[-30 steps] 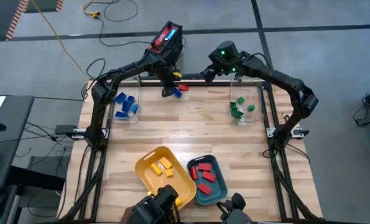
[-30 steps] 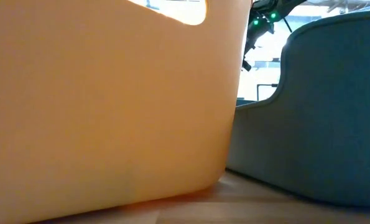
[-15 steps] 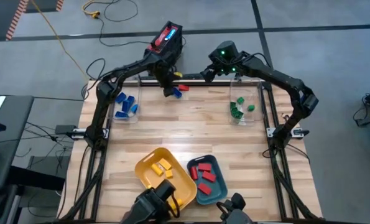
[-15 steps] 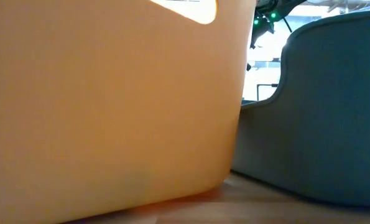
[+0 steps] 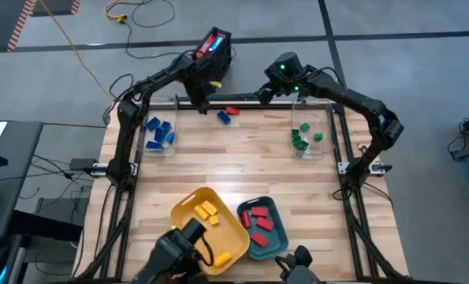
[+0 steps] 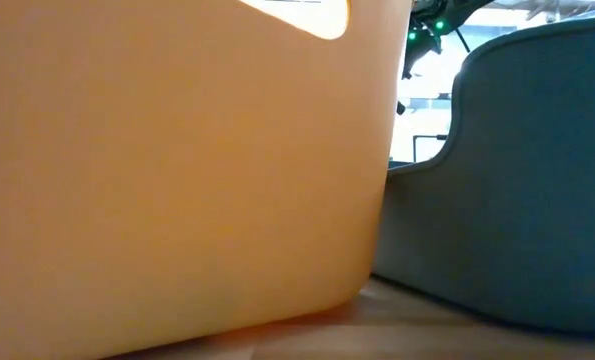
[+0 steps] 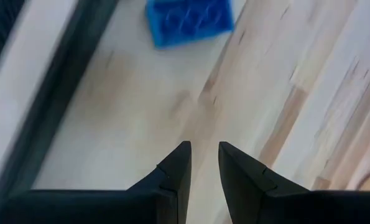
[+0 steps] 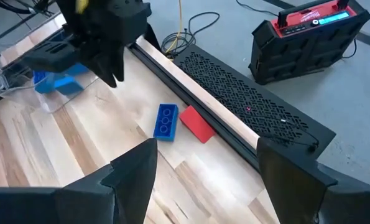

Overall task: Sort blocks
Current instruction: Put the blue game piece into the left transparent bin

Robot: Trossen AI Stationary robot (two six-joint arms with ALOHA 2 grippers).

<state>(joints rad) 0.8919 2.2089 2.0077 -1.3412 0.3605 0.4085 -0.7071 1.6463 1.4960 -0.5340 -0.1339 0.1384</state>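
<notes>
Left gripper [image 5: 202, 105] has backed off from the blue block [image 5: 224, 118] toward the counter's far edge since a second ago; jaws nearly closed, holding nothing. Blue block and red block [image 5: 232, 110] lie side by side on the counter [image 5: 242, 170], unsorted. Right gripper [image 5: 262, 93] waits nearby, jaws spread wide, empty. Other blocks look sorted: yellow tray [image 5: 188, 225], teal tray [image 5: 275, 237], two clear containers. Two left, I'd judge.

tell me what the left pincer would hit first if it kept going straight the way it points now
Probably bare table. The left pincer, nearly closed and empty, points down at the wood; the blue block lies farther ahead, not between the fingertips. Depth is hard to judge.
</notes>
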